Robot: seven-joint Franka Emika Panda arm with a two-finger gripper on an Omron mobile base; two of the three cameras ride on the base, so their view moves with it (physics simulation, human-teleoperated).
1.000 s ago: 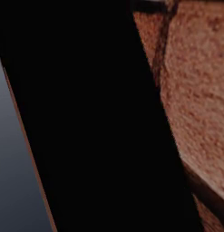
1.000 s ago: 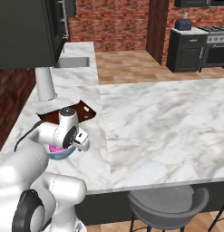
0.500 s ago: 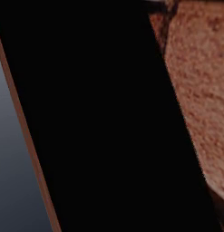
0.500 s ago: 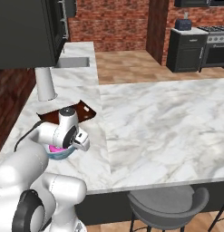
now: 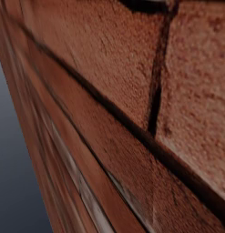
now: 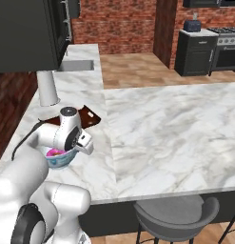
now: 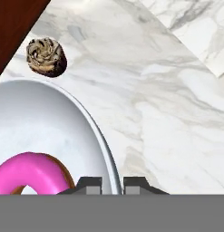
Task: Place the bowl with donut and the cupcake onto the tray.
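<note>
Gripper straddles the bowl rim, fingers narrow – rim pinched between them, pink donut inside. Bowl sits on the marble counter; tray lies just beyond it, cupcake between – lift goes far-left.

- The counter is showing polished white marble with grey veins, smooth and faintly glossy.
- The bowl on the counter is looking like smooth glazed ceramic, pale and softly shining.
- The donut inside the bowl is wearing glossy pink icing.
- The cupcake beside the bowl is looking rough and crumbly, matt.
- The tray beyond the bowl is appearing as dark reddish-brown wood, smooth.
- The wall is showing rough, grainy red brick.
</note>
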